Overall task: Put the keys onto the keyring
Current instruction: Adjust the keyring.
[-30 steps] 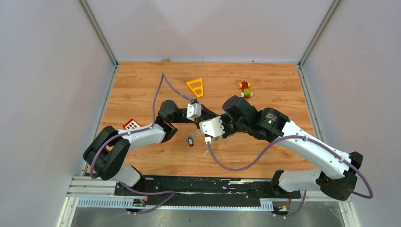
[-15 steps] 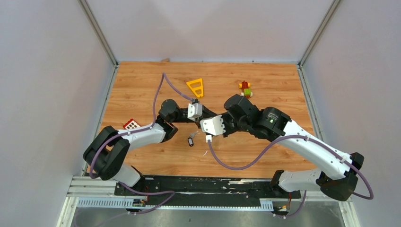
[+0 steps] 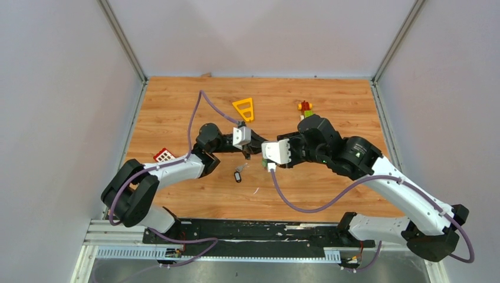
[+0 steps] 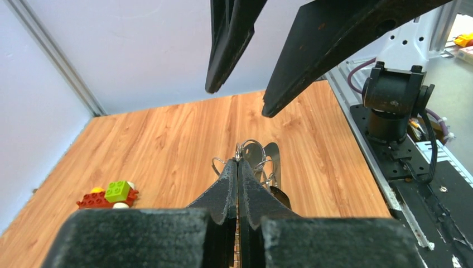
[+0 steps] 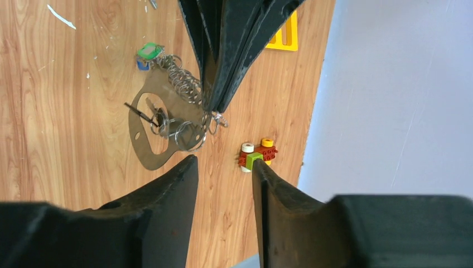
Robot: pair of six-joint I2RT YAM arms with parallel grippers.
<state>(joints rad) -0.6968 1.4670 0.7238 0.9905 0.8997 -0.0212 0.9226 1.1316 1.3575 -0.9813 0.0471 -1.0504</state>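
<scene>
Fingers [image 4: 226,184] of the left gripper [image 4: 238,162] clamp the silver-grey D-shaped metal keyring [image 5: 145,156] aloft, presenting it. Right gripper [image 5: 223,163] faces it, spread wide, likely to thread small tagged metal keys [image 3: 238,175].

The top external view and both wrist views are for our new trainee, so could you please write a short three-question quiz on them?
1. True or false: the right gripper is shut on the keyring.
2. Of these, which lies nearest the arms' bases in the top external view? A. yellow triangle B. black-tagged key C. toy block figure
3. Fill in: in the right wrist view, the uppermost tag on the hanging bundle is coloured ___.

Key
1. False. The right gripper is open, and the left gripper is the one shut on the keyring's bundle.
2. B
3. green
</scene>
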